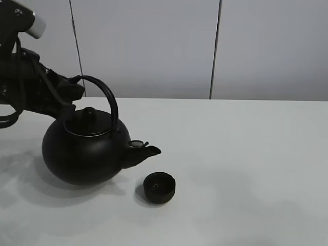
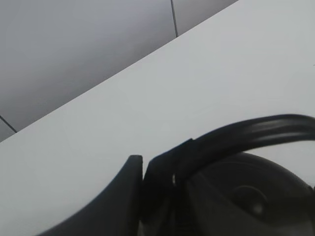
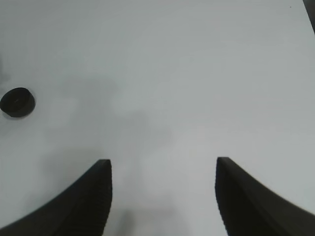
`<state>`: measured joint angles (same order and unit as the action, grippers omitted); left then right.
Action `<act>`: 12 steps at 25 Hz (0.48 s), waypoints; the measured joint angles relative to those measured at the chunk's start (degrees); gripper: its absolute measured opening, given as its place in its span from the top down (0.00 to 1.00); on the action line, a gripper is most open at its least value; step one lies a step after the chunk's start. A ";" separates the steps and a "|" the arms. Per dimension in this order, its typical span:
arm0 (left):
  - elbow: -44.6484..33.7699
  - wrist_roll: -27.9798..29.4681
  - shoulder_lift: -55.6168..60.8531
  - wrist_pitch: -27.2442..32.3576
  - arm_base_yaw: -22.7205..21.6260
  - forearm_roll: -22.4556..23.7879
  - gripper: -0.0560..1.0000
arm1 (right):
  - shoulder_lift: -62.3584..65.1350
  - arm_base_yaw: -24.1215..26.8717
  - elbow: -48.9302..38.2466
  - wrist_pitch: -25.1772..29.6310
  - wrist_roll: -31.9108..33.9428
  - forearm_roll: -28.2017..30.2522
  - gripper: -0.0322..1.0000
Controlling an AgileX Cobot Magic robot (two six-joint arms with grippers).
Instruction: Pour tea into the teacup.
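**A:** Teacup point(image 1: 159, 187) sits upright on the table point(image 1: 246, 154), dark inside. What's next to it?

**B:** The kettle point(image 1: 84, 151), just beside the teacup. Its spout point(image 1: 147, 150) points toward the teacup's rim, close but not touching.

**A:** And the left gripper point(image 1: 69, 97)?

**B:** On the far side of the kettle from the teacup, with its fingers point(image 2: 127, 184) clenched around the arched handle point(image 1: 105, 95). The wrist view shows the handle pinched tight.

**A:** Is the kettle off the table?

**B:** Can't tell from here.

**A:** Right gripper point(image 3: 162, 196)?

**B:** Fingers spread wide, only table showing between them. It hovers well apart from the teacup.
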<state>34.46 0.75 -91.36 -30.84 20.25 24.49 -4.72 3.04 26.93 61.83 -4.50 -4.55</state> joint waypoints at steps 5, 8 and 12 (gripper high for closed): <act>0.00 -0.05 0.00 0.00 0.00 0.00 0.81 | 0.00 0.00 0.00 0.04 0.00 0.00 0.56; 0.00 -0.75 0.00 0.00 0.00 0.00 0.81 | 0.00 0.00 0.00 0.04 0.00 0.00 0.56; 0.00 -1.97 0.00 0.00 0.00 0.00 0.81 | 0.00 0.00 0.00 0.04 0.00 0.00 0.56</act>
<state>34.46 -1.23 -91.36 -30.84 20.25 24.49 -4.72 3.04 26.93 61.87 -4.50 -4.55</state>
